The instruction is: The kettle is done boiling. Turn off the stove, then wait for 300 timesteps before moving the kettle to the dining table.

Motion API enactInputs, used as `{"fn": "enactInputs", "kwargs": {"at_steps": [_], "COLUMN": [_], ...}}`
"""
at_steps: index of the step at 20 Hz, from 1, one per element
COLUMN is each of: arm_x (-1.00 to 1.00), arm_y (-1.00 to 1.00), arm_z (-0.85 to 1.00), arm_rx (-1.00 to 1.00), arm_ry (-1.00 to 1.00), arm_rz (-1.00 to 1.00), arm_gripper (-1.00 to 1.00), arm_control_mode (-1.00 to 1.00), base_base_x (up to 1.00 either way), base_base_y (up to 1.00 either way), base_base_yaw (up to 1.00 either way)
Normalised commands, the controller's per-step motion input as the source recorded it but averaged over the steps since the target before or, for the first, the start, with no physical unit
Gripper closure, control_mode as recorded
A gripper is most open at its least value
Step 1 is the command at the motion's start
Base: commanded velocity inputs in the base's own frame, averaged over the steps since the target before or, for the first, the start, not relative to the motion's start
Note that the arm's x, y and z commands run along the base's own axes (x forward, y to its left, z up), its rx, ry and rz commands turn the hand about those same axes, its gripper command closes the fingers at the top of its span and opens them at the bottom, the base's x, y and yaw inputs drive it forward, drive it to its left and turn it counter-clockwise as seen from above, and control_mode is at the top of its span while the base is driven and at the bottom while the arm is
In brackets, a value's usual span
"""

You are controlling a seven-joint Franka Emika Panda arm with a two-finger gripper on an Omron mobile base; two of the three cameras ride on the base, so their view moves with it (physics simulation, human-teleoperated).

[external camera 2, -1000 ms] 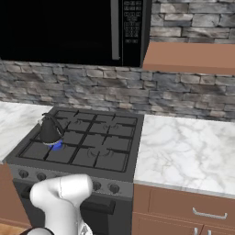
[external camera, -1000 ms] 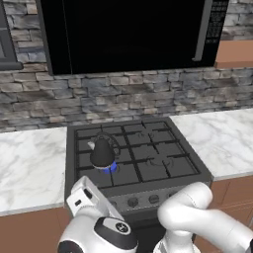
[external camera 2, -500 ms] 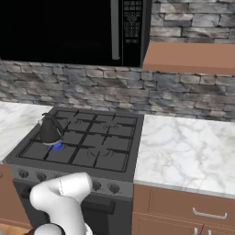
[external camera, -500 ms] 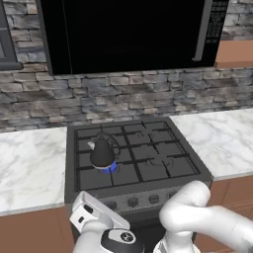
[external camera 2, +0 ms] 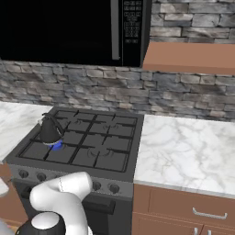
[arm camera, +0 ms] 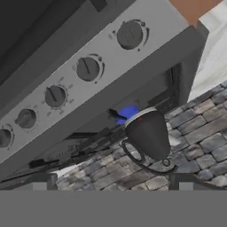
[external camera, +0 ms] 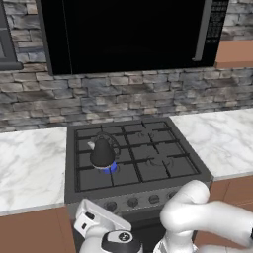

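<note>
Cone-shaped black kettle [external camera: 102,153] on grated grey stove [external camera: 133,159], claw [arm camera: 113,184] spread wide, empty.

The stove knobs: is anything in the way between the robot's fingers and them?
Nothing visible blocks them. In the hand view the open fingers face the stove front, with its row of knobs in plain sight ahead. The kettle sits back on the grate over a blue flame, behind the knob panel.

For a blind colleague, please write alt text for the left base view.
A black kettle sits on the front left burner of a grey stove, with a blue flame under it. Marble counters flank the stove, a black microwave hangs above, and the white arm bends low before the knobs.
</note>
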Motion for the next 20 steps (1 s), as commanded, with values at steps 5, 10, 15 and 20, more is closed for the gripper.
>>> {"fn": "enactInputs", "kwargs": {"at_steps": [5, 10, 15, 20], "arm_x": [0.16, 0.27, 0.3, 0.22], "arm_y": [0.14, 0.19, 0.28, 0.32], "arm_z": [-0.41, -0.35, -0.31, -0.39], "arm_rx": [-0.09, -0.09, -0.09, -0.12], "arm_ry": [0.01, 0.03, 0.0, 0.0], "arm_rz": [0.0, 0.0, 0.0, 0.0], "arm_gripper": [-1.0, -1.0, -1.0, -1.0], "arm_control_mode": [-1.0, -1.0, -1.0, -1.0], "base_base_x": [0.0, 0.0, 0.0, 0.0], "base_base_y": [0.0, 0.0, 0.0, 0.0], "base_base_yaw": [0.0, 0.0, 0.0, 0.0]}}
